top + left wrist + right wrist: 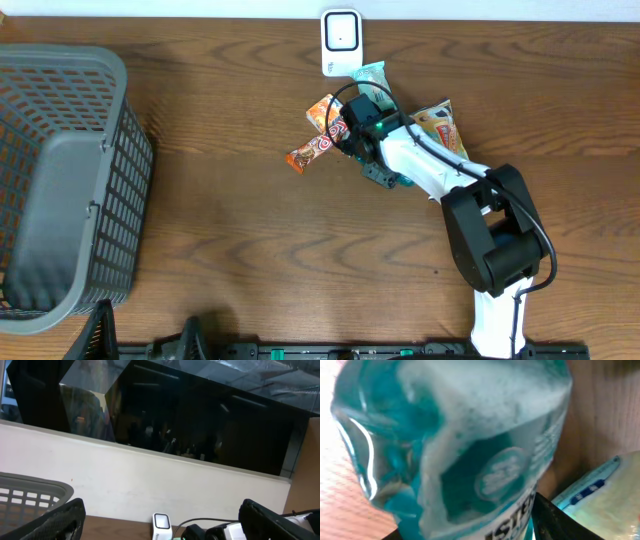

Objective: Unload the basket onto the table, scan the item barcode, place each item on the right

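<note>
The teal mouthwash bottle (470, 450) fills the right wrist view, pressed up close to the right fingers (555, 520), of which only one dark tip shows at the lower right; whether they clasp it cannot be told. From overhead that arm reaches to the upper centre of the tabletop (250, 230), just below the white scanner (341, 42) and beside an orange wrapper (318, 135). The left fingers (55, 522) stand spread wide, holding nothing. A grey basket (60, 180) sits at the left.
</note>
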`<state>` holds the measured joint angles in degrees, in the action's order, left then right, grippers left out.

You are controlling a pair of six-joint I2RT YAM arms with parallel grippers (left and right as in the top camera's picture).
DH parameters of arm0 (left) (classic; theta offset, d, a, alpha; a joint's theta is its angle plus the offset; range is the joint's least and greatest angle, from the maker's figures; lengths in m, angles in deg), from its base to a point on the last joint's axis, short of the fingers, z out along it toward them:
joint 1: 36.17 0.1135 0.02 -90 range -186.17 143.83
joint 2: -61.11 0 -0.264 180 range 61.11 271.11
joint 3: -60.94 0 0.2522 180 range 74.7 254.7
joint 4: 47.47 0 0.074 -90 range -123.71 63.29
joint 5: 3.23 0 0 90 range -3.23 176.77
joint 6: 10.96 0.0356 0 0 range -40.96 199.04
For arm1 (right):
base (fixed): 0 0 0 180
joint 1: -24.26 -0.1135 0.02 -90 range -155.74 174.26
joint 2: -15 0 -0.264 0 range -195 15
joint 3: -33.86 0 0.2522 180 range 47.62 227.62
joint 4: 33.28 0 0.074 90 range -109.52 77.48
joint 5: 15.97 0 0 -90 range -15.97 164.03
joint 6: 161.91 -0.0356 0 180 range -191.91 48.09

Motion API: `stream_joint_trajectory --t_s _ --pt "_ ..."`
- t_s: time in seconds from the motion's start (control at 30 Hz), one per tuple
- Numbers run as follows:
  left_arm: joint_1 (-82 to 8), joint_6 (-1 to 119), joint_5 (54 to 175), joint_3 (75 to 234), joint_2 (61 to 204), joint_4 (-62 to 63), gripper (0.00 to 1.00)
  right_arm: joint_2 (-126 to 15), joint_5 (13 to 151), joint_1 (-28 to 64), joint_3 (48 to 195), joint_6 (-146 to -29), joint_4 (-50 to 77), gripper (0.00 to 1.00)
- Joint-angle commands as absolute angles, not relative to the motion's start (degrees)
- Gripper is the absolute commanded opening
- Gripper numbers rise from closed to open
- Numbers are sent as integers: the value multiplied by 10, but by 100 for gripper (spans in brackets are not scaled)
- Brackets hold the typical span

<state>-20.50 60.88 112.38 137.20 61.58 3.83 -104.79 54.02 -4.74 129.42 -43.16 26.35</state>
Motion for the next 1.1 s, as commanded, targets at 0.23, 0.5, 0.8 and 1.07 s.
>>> stream_joint_trajectory --t_s 0.23,0.5,0.8,1.07 --pt "-203 615 1131 1381 613 38 98 -1046 807 -41 1335 -453 366 37" --pt "-203 614 1131 1381 613 40 98 -1044 874 -39 1343 -451 381 42" --pt "-203 615 1131 1381 613 40 98 -1044 870 -39 1361 -477 384 71" --pt "-203 614 1131 1381 613 47 98 -1044 868 -39 1437 -488 441 88"
